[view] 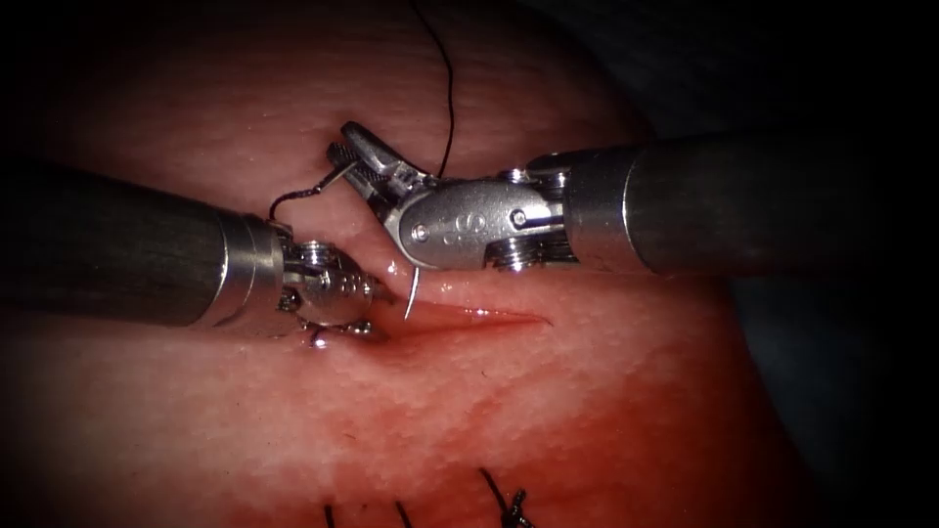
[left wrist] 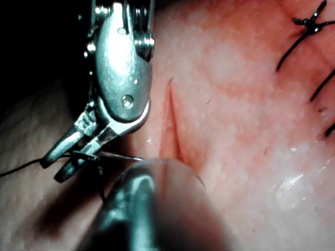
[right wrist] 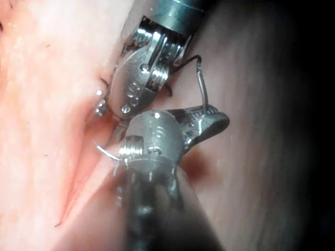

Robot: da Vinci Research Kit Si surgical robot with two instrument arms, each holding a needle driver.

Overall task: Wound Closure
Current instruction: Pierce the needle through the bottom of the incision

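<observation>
The cut (view: 479, 316) runs across the tissue (view: 548, 420), narrowing toward the right. My right gripper (view: 344, 149) is shut on the curved needle near its thread end, above the cut's left part. The needle (view: 414, 291) curves down behind that tool, and its bare tip stands just over the cut's left end, out of the tissue. Dark thread (view: 447, 98) rises away behind the tool, and a short curl hangs off the needle's tail. My left gripper (view: 383, 293) rests on the tissue at the cut's left end, beside the needle tip. The left wrist view shows the right gripper (left wrist: 65, 159) holding the needle (left wrist: 120, 156).
Dark stitches with knots (view: 501, 494) sit on the tissue near the front edge, also seen in the left wrist view as stitches (left wrist: 309, 26). Red fluid wets the tissue around the cut. The two tools' heads stand close together over the cut's left end.
</observation>
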